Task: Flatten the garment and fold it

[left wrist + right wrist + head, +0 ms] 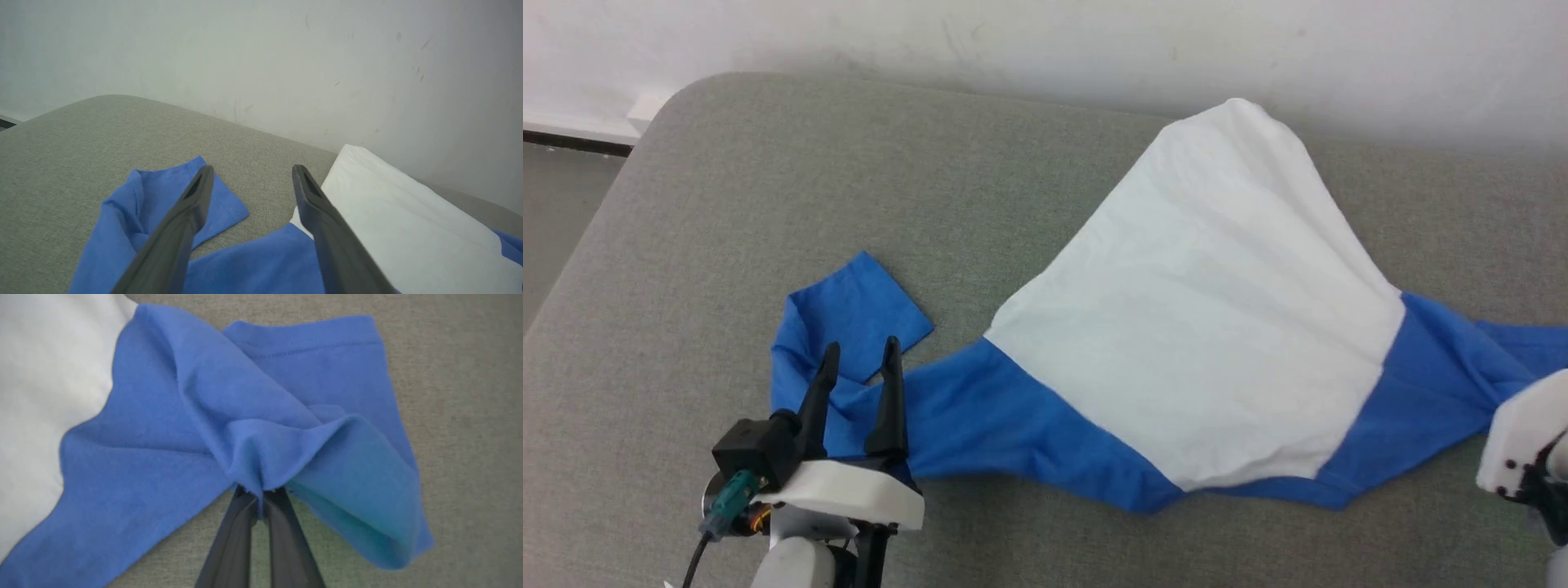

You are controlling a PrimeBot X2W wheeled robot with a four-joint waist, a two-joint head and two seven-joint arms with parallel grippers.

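The garment (pixel 1209 327), a white T-shirt with blue sleeves, lies spread across the grey cushion, its white body narrowing toward the wall. No print shows on the side that faces up. Its left blue sleeve (pixel 849 318) is crumpled and folded back on itself. My left gripper (pixel 859 353) hovers open over that sleeve, fingers (pixel 196 196) apart with nothing between them. In the right wrist view my right gripper (pixel 261 492) is shut on a pinched fold of the right blue sleeve (pixel 253 416), lifting it slightly. In the head view its white wrist housing (pixel 1523 441) shows at the right edge.
The grey fabric cushion (pixel 768 188) has a rounded far-left corner, with a drop to the floor (pixel 556 212) beyond it. A pale wall (pixel 1045 49) runs right behind the cushion's far edge, close to the shirt's far tip.
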